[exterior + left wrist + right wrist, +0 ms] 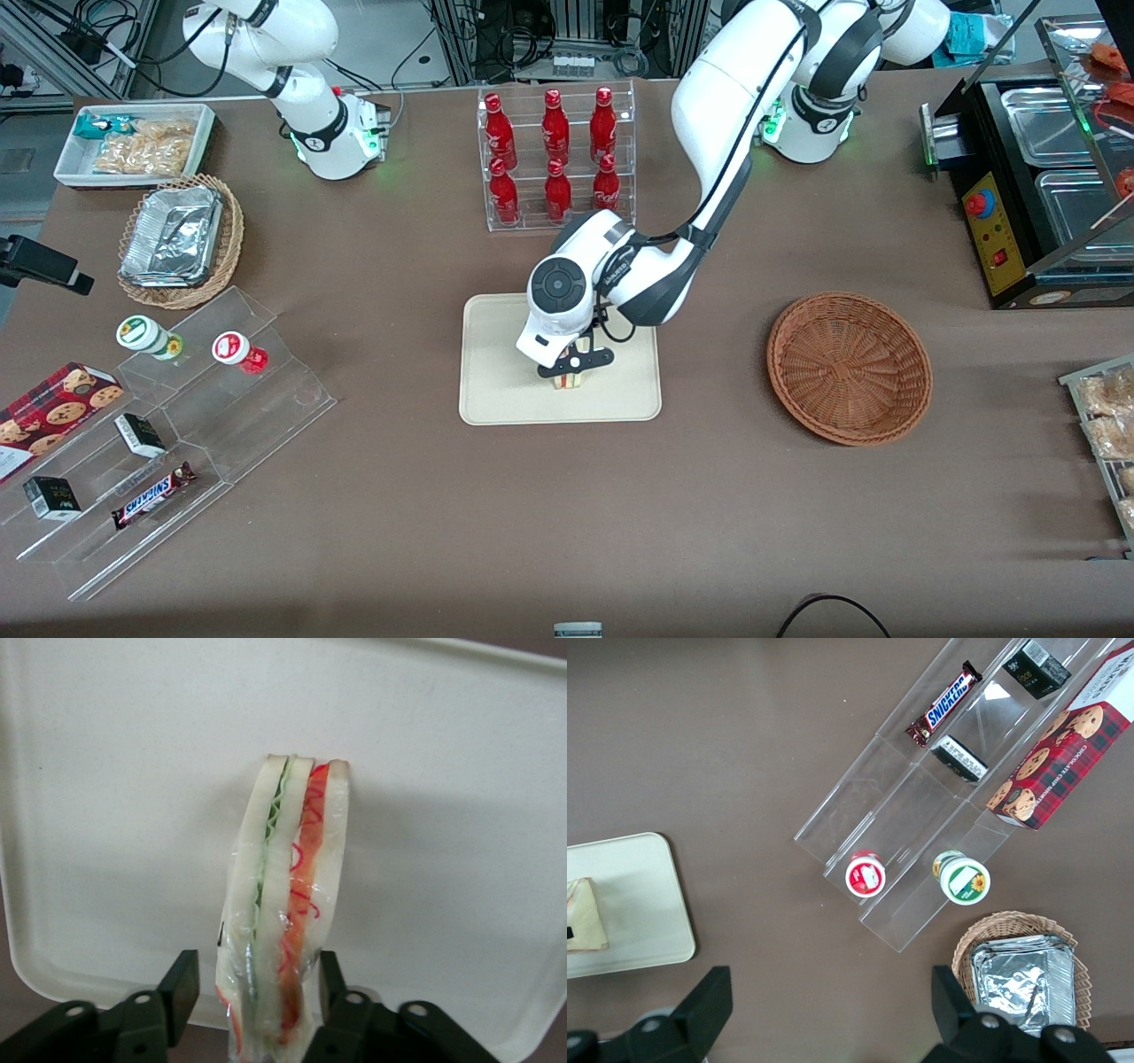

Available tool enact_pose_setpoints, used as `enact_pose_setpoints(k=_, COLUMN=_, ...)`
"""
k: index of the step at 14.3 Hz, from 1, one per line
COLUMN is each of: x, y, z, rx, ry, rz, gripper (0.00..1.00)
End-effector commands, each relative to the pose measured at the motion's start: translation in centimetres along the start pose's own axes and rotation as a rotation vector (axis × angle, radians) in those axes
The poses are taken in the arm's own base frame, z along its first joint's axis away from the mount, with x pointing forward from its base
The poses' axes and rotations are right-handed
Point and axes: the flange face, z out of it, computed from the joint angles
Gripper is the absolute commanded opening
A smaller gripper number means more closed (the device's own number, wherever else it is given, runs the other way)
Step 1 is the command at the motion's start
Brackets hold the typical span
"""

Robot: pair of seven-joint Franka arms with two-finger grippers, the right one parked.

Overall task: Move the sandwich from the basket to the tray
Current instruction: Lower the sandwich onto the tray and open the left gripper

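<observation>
The sandwich (568,380) stands on its edge on the beige tray (496,390), about in the middle. In the left wrist view the sandwich (288,895) shows wrapped pale bread with green and red filling, resting on the tray (133,771). My left gripper (571,368) hangs right over it, open. Its black fingers (182,979) flank the wedge; a gap shows at one finger and the other is close to the wrap. The reddish-brown basket (849,367) sits empty toward the working arm's end. The right wrist view catches the sandwich (583,917) on the tray (647,895).
A clear rack of red bottles (556,159) stands farther from the camera than the tray. Toward the parked arm's end lie a stepped acrylic display (177,425) with snacks, a tan basket of foil containers (182,239) and a white bin (133,142). A black appliance (1036,177) stands at the working arm's end.
</observation>
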Motion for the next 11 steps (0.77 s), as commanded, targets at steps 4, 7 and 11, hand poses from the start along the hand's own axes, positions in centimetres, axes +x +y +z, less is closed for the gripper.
enact_pose_setpoints(k=4, x=0.7, y=-5.7, z=-9.0, rx=0.090, ry=0.078, rz=-0.054, gripper=1.00)
enact_pose_setpoints(k=7, x=4.6, y=-11.2, z=-12.7, rx=0.093, ry=0.058, rz=-0.130, gripper=1.00)
enact_pose_setpoints(k=11, x=7.8, y=-19.5, z=-15.8, rx=0.074, ry=0.029, rz=-0.075, gripper=1.00)
